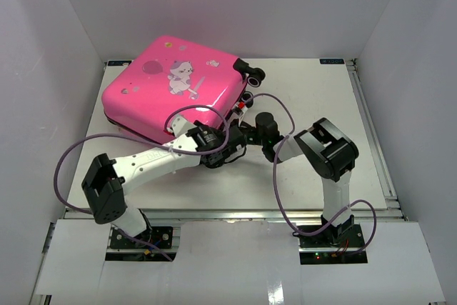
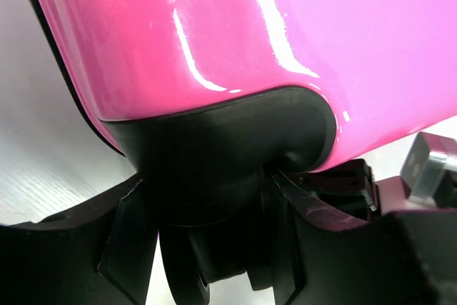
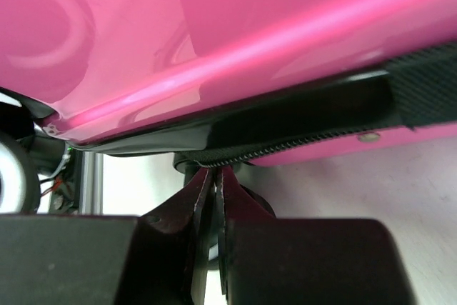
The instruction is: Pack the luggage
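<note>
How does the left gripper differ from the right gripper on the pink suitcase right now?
The left gripper's fingers stand wide apart, straddling a black corner piece of the luggage; the right gripper's are nearly together. The left gripper sits at a corner; the right gripper's tips meet the black zipper trim along an edge. Both work the luggage's near side.

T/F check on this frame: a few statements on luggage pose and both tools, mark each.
1. The luggage lies flat on the table, printed side up. True.
2. Its wheels face the left wall. False: they are at its right end.
3. The right tool is spread wide. False: its fingers are nearly together at the black zipper trim.
4. The left tool has a black corner piece between its fingers. True.
</note>
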You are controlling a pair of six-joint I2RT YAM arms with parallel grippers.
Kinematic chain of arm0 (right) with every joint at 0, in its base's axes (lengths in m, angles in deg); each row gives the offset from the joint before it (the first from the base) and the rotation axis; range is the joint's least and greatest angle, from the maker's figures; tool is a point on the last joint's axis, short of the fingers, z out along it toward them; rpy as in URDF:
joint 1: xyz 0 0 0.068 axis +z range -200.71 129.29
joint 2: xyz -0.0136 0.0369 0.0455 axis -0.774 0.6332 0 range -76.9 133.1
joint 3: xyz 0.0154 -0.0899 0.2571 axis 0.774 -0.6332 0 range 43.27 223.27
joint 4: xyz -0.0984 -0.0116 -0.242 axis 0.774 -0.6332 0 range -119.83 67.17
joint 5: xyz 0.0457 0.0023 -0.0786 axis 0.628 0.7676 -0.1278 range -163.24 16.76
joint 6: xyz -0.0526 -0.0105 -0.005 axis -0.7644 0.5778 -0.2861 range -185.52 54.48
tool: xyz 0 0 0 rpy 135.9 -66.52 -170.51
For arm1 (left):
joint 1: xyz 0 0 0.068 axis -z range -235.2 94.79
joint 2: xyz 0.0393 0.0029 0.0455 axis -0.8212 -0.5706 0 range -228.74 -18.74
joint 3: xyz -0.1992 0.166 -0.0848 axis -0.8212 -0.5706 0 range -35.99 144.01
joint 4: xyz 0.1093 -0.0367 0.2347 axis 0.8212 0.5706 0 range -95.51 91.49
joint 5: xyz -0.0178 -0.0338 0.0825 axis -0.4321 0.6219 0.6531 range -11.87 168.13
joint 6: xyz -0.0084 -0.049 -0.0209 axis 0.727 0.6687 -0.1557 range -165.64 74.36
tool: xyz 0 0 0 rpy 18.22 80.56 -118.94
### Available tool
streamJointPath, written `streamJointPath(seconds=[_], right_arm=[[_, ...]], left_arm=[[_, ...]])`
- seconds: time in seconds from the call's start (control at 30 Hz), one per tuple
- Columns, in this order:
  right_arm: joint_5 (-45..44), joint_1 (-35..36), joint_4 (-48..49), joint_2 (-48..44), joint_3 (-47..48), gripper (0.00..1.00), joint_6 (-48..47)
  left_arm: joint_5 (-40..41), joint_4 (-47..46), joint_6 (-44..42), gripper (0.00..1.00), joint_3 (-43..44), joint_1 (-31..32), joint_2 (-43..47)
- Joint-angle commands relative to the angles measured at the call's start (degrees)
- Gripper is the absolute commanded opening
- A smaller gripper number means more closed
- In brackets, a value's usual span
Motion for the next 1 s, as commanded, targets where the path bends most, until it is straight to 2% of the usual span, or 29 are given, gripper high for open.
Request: streamJointPath(seconds=[0.0,0.1,0.27,0.4,0.57,0.73,0.77,0.8,0.83,0.97], right_arm=[[-7.9,0.1,-10.7,-5.5,-4.3,0.08,-4.5],[-12.4,0.2,-13.7,-8.6,-6.0,0.08,-5.1],[-19.9,0.2,-21.8,-14.1,-4.3,0.08,-8.6],[-25.3,-0.1,-28.7,-15.8,0.5,0.08,-11.4],[-29.1,-0.7,-32.7,-15.4,4.2,0.08,-13.0],[-23.4,0.9,-30.2,-15.5,3.3,0.09,-14.5],[-23.1,2.0,-30.1,-15.7,3.1,0.11,-15.2],[-21.8,2.8,-29.7,-16.1,2.7,0.28,-16.1],[-20.9,4.1,-27.6,-17.0,1.2,0.37,-16.5],[-18.8,7.0,-21.3,-19.4,-2.4,0.46,-15.7]], left_arm=[[-2.1,9.9,1.0,0.00,-9.5,-0.9,8.6],[-2.8,9.9,0.8,0.00,-14.7,-0.9,17.4],[-1.1,9.9,-2.3,0.00,-17.8,-1.0,29.3],[1.6,9.9,-6.9,0.00,-16.6,-1.1,33.0],[3.5,9.9,-9.8,0.00,-16.2,-1.2,34.8],[4.6,8.4,-11.3,0.00,-16.6,-1.2,36.2],[4.8,8.3,-11.5,0.00,-16.4,-1.2,36.1],[5.2,8.3,-11.8,0.00,-16.3,-1.2,36.0],[5.3,8.3,-11.8,0.00,-16.1,-1.2,35.9],[5.1,7.6,-12.2,0.00,-16.7,-1.2,35.9]])
